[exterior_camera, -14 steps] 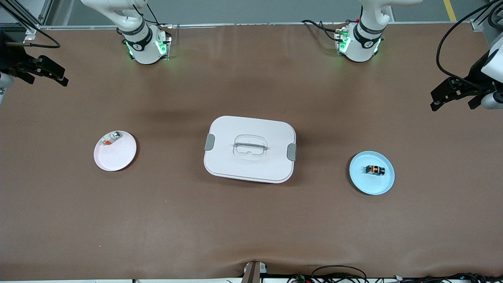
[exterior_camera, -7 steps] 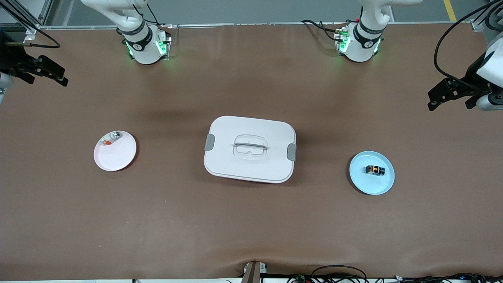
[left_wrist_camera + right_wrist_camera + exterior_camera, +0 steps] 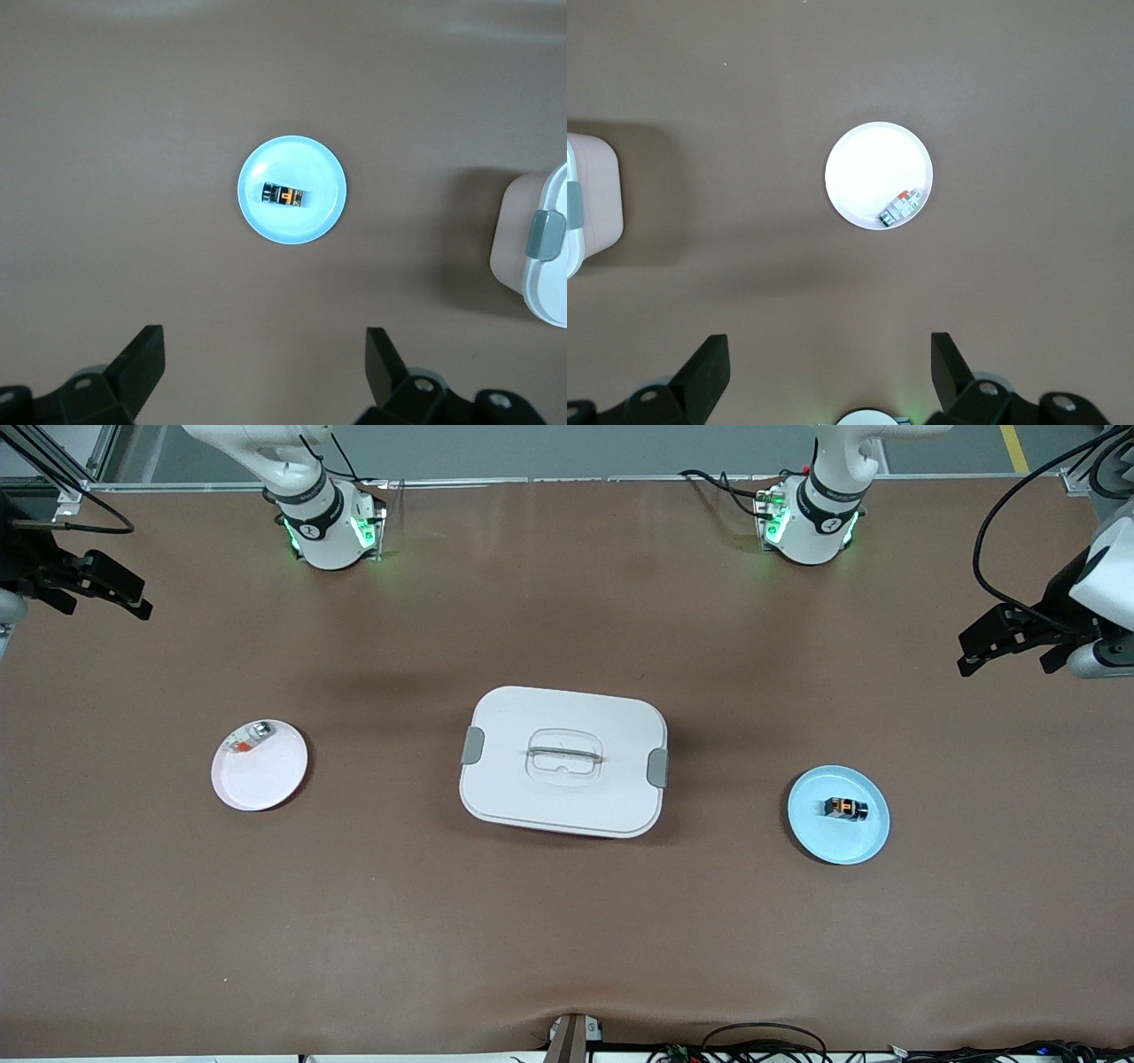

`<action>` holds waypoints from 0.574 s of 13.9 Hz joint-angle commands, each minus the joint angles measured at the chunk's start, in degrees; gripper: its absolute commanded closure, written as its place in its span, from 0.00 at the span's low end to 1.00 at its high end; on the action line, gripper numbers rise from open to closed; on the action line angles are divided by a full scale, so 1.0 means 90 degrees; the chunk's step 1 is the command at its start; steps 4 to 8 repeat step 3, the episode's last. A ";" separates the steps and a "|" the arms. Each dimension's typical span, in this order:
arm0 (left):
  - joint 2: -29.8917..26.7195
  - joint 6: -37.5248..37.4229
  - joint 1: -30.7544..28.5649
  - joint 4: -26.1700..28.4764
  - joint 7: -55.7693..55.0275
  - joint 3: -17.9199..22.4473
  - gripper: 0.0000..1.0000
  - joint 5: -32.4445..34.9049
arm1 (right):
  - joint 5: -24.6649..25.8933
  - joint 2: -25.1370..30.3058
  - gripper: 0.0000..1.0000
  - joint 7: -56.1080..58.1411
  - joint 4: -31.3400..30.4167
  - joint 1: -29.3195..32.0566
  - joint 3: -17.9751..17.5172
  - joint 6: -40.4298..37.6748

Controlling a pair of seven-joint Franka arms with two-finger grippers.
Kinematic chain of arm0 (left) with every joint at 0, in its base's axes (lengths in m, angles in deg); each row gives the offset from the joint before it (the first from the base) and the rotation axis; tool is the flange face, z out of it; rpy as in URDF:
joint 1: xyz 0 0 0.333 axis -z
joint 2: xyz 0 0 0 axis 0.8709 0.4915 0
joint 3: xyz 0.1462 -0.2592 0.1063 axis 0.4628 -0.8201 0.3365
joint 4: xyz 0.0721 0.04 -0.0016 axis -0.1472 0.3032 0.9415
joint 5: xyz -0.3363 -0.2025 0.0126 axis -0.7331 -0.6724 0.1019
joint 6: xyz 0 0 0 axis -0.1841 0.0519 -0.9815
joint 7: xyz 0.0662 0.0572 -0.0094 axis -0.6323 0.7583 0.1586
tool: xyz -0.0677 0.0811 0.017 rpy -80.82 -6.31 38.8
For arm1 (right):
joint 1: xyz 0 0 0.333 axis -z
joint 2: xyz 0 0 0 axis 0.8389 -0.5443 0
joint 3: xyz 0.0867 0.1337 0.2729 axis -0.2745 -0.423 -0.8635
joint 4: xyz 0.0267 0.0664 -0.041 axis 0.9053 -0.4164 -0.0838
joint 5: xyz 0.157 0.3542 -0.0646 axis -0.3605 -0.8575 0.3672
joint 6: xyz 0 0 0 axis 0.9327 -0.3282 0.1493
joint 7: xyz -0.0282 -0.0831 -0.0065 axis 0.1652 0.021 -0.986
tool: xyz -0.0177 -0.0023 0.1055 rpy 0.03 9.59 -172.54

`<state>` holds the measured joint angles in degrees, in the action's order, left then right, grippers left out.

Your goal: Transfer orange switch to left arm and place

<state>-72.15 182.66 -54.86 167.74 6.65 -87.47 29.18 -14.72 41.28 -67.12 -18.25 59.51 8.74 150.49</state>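
The orange switch (image 3: 845, 808) lies on a white plate at the right arm's end of the table. It also shows in the right wrist view. The white box (image 3: 563, 762) stands in the middle of the table, its lid closed. My left gripper (image 3: 1005, 655) is open and empty, high over the table's left-arm end; in its wrist view (image 3: 264, 354) the blue plate (image 3: 297, 230) is below it. My right gripper (image 3: 104, 605) is open and empty, high over the right arm's end, as its wrist view (image 3: 830, 354) shows.
A light blue plate at the left arm's end holds a small black part with orange marks, also in the left wrist view. The box's edge shows in both wrist views (image 3: 549, 266) (image 3: 589, 204). Cables hang at the table's edges.
My left gripper has shifted slightly toward the middle of the table. The right gripper, switch, plates and box have not visibly moved.
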 commanded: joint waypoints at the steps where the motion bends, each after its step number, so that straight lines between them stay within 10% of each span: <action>1: 0.0065 -0.0147 -0.0009 -0.0155 0.0094 0.0037 0.00 -0.0118 | -0.0024 0.0077 0.00 0.0102 0.0000 0.0075 -0.0016 0.0020; 8: 0.0065 -0.0156 -0.0019 -0.0155 0.0094 0.0037 0.00 -0.0128 | -0.0033 0.0087 0.00 0.0102 -0.0010 0.0075 -0.0016 0.0058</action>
